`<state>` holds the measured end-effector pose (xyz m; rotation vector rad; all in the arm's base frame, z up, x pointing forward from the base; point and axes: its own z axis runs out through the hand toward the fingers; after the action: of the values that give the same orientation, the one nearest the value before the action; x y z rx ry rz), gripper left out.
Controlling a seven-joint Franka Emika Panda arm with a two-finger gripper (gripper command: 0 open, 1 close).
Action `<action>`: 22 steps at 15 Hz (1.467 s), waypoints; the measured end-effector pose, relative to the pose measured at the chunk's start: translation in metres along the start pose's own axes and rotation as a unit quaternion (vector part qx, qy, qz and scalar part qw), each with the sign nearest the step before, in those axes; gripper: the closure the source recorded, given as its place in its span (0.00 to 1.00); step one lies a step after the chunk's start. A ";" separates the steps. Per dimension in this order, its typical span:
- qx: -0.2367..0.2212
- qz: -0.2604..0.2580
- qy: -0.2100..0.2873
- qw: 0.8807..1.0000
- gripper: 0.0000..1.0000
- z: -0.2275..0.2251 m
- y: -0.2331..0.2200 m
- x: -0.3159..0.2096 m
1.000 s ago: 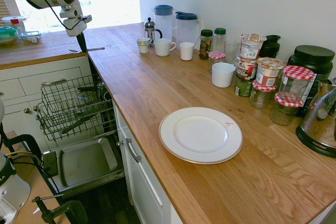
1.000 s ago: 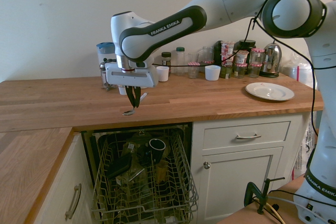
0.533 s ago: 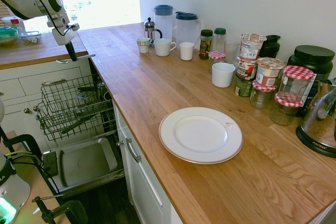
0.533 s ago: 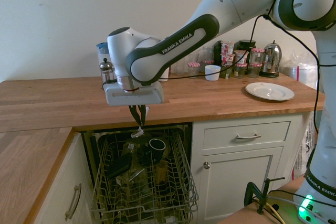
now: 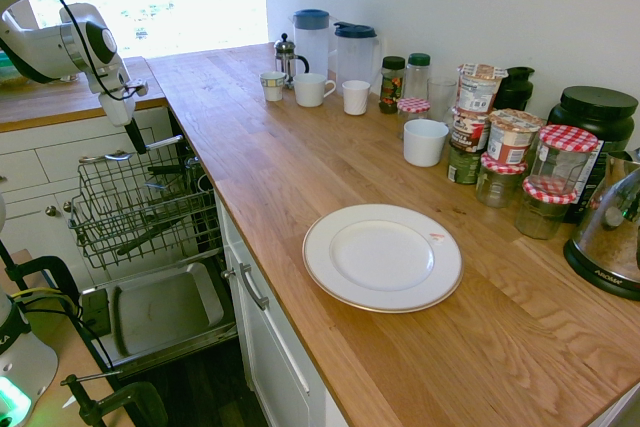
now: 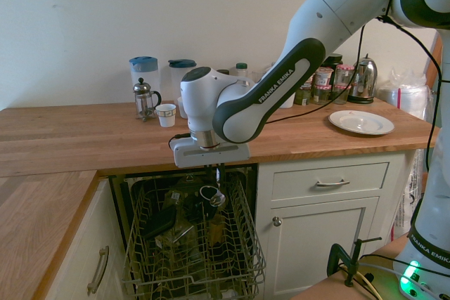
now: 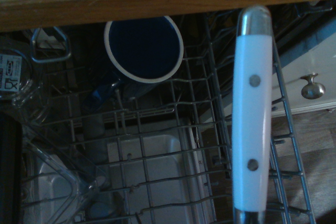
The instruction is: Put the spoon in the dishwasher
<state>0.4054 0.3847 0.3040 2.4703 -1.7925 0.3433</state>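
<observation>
The spoon point(image 5: 150, 147) hangs level just above the pulled-out dark wire rack of the dishwasher point(image 5: 130, 209), with my gripper point(image 5: 132, 135) shut on it. From the other side the gripper point(image 6: 218, 172) points straight down under the counter edge, and the spoon's bowl point(image 6: 217, 199) hangs below it, over the rack point(image 6: 190, 244). The wrist view shows the spoon's white handle point(image 7: 252, 119) with two rivets and a metal tip, above the rack wires and a dark blue mug point(image 7: 143, 48). The grey inner door panel point(image 5: 160, 312) lies open below.
Inside the rack are a dark mug point(image 6: 204, 194) and other dishes. A white plate point(image 5: 382, 257), jars point(image 5: 520, 162), two pitchers point(image 5: 335, 47), a French press point(image 5: 287, 57), cups and a kettle point(image 5: 610, 232) stand on the wooden counter. White drawers point(image 6: 330, 184) flank the dishwasher.
The arm has swung off the counter, out over the open dishwasher, and come down. The spoon went with it, from above the worktop to just over the rack.
</observation>
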 end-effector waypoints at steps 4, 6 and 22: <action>0.006 -0.036 0.007 0.999 1.00 -0.008 0.014 -0.024; 0.000 -0.050 0.008 0.999 1.00 -0.003 0.021 -0.035; -0.043 -0.058 -0.018 0.997 1.00 0.143 0.059 -0.063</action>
<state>0.3504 0.3979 0.1470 2.5223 -1.6315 0.2109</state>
